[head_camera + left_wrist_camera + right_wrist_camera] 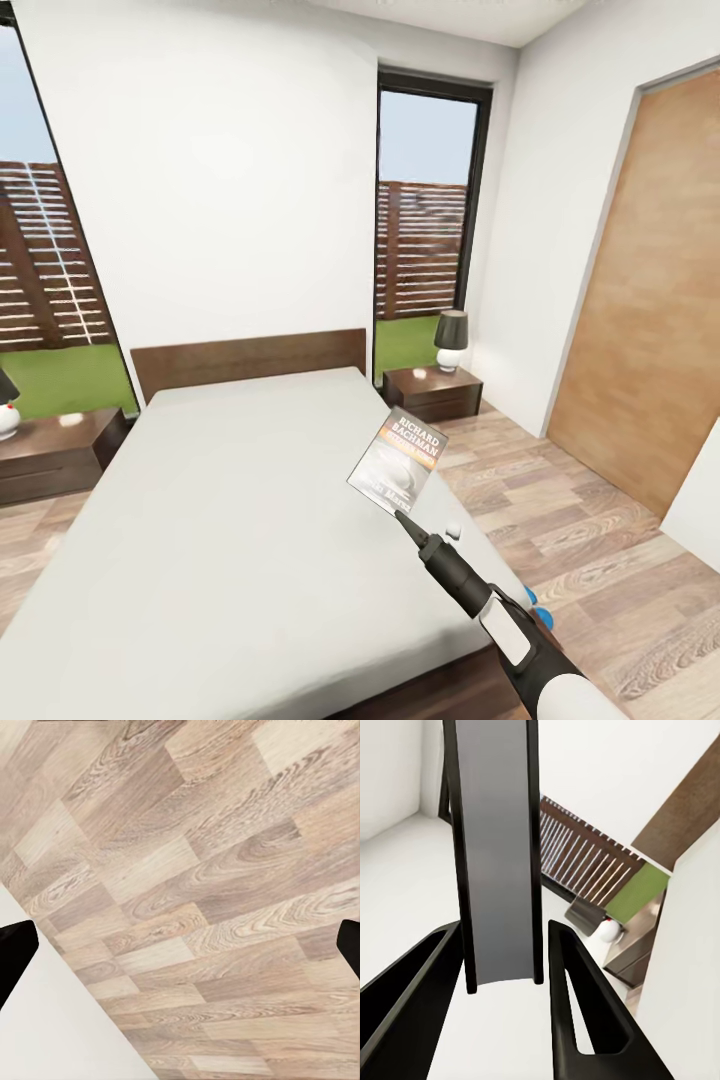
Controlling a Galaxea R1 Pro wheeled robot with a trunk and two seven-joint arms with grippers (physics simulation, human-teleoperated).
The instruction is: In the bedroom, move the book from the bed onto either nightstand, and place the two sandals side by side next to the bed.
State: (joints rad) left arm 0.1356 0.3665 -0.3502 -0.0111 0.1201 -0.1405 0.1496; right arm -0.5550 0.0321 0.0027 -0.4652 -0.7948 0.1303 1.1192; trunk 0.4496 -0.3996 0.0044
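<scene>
My right gripper is shut on the lower corner of the book, a thick hardback with an orange band and white lettering, held upright above the right edge of the bed. In the right wrist view the book shows edge-on between the two black fingers. Beyond it stands the right nightstand; the left nightstand is beside the bed's other side. Two bright-blue bits of sandal peek out from behind my right forearm on the floor. My left gripper is open over bare plank floor.
Each nightstand carries a lamp: a dark-shaded one on the right, one on the left. A wooden door fills the right wall. Wood-plank floor runs between bed and door. A white surface borders the floor under the left gripper.
</scene>
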